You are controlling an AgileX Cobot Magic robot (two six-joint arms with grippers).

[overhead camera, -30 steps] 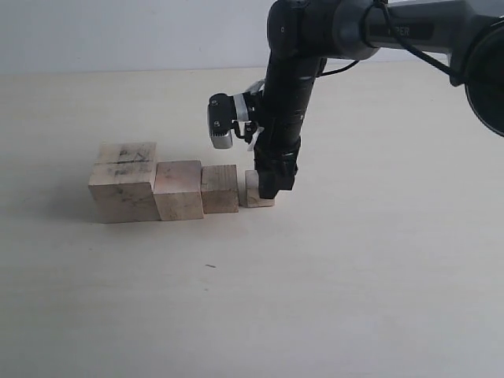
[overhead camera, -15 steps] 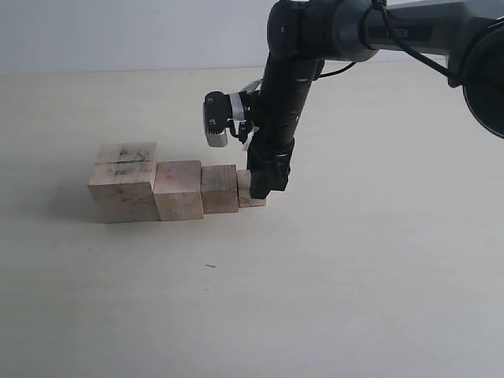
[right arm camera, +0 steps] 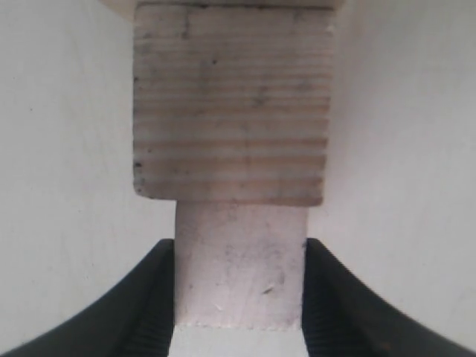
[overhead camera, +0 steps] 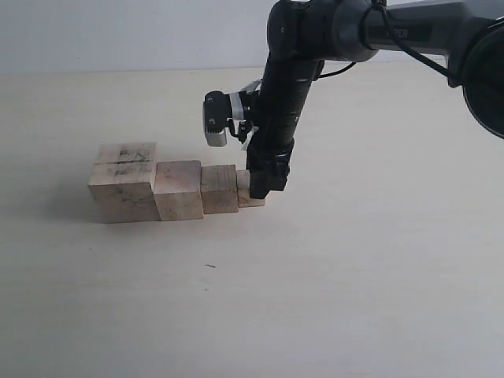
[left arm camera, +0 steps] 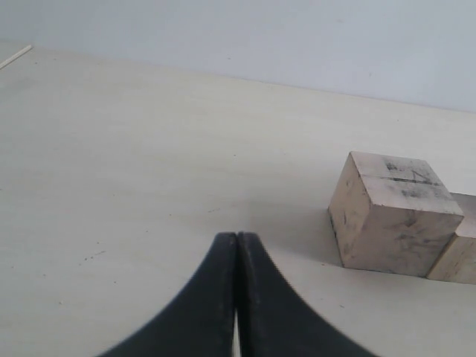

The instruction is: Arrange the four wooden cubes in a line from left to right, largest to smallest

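Four pale wooden cubes stand in a touching row on the table. From left to right they are the largest cube (overhead camera: 124,181) with dark marks and a groove on top, the second cube (overhead camera: 179,189), the third cube (overhead camera: 220,189) and the smallest cube (overhead camera: 243,186). My right gripper (overhead camera: 263,187) comes down from above and is shut on the smallest cube (right arm camera: 239,275), a finger pressed against each side, with the third cube (right arm camera: 232,104) touching it. My left gripper (left arm camera: 236,242) is shut and holds nothing. It hovers well above the table, apart from the largest cube (left arm camera: 394,216).
The right arm (overhead camera: 287,87) and its wrist camera (overhead camera: 216,122) hang over the right end of the row. The pale table (overhead camera: 354,276) has a small dark speck (overhead camera: 210,266) in front of the cubes. A white wall runs along its far edge.
My right gripper carried the smallest cube leftward, closing the gap, so it now touches the third cube. Over the last half second almost nothing moved.
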